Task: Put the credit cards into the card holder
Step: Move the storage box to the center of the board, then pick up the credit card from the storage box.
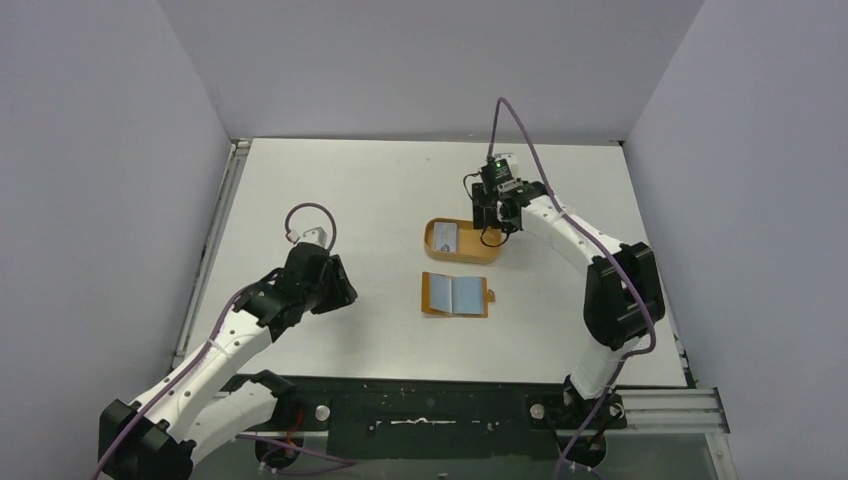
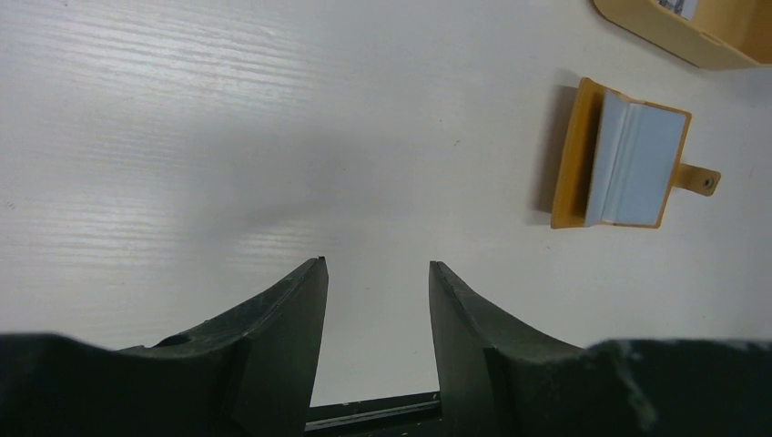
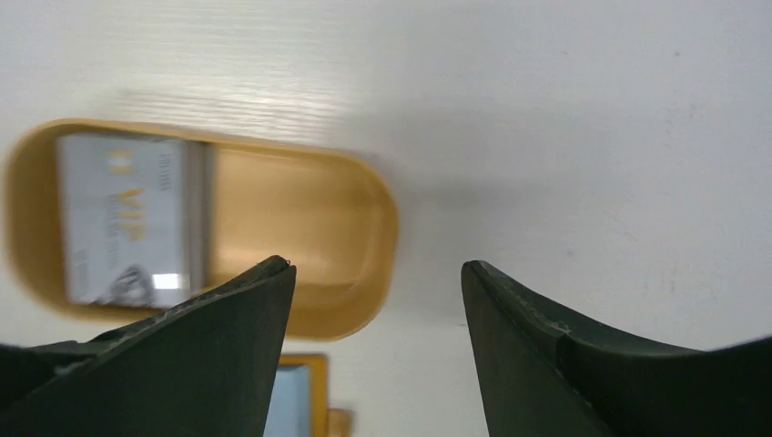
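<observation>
Holder (image 1: pixel 455 294): open on surface, beside tray (image 1: pixel 462 259).
Card (image 1: pixel 446 237): one in tray, not moved yet.
R hand (image 3: pixel 375 266): wide open, empty, over tray's right end.
L hand (image 2: pixel 377 264): part open, empty, well left of holder.
Progress: early; holder's pale panel card or lining, can't tell.

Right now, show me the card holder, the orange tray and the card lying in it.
card holder (image 2: pixel 623 162), left wrist view, on its pale lining.
orange tray (image 3: pixel 282 214), right wrist view, on its bare floor.
card (image 3: pixel 123 218), right wrist view, on its grey face.
</observation>
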